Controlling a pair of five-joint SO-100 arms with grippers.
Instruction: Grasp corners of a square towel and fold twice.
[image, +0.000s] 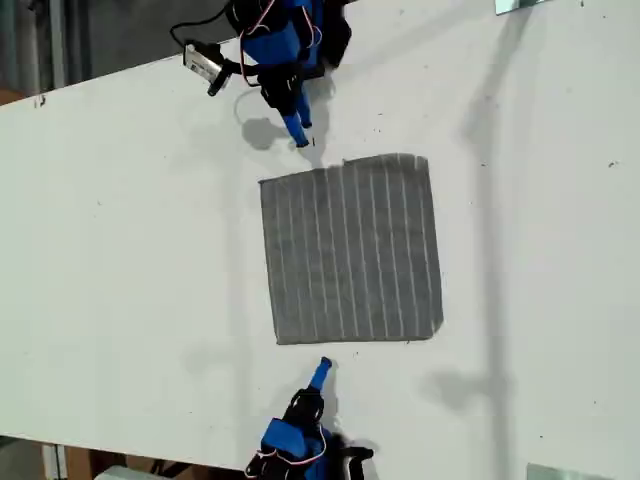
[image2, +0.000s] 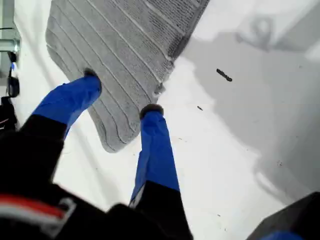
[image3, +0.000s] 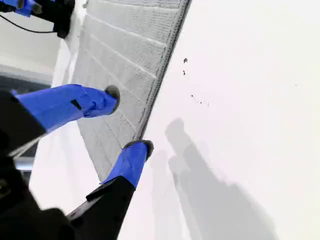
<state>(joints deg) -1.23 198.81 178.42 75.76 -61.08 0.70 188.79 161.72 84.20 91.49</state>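
White table (image: 120, 250) top, matte, a few small dark specks and long soft shadows. Grey striped towel (image: 350, 250) lies flat and unfolded between the two arms, all four edges on the table. My first gripper (image: 322, 368) sits at the exterior view's lower edge, just off the towel's nearest edge; in its wrist view my first gripper (image2: 120, 92) has jaws spread apart, holding nothing, and a rounded corner (image2: 112, 142) of the towel (image2: 120, 40) lies just ahead of it, between the two blue tips. One fingertip (image2: 90, 76) is over the cloth, the other at the cloth's edge; contact cannot be told. My second gripper (image: 298, 135) is at the exterior view's top, close to the towel's near edge. Its wrist view shows my second gripper (image3: 127, 120) likewise spread and empty, one tip above the towel (image3: 125, 40), the other at the hem, bare table beyond.
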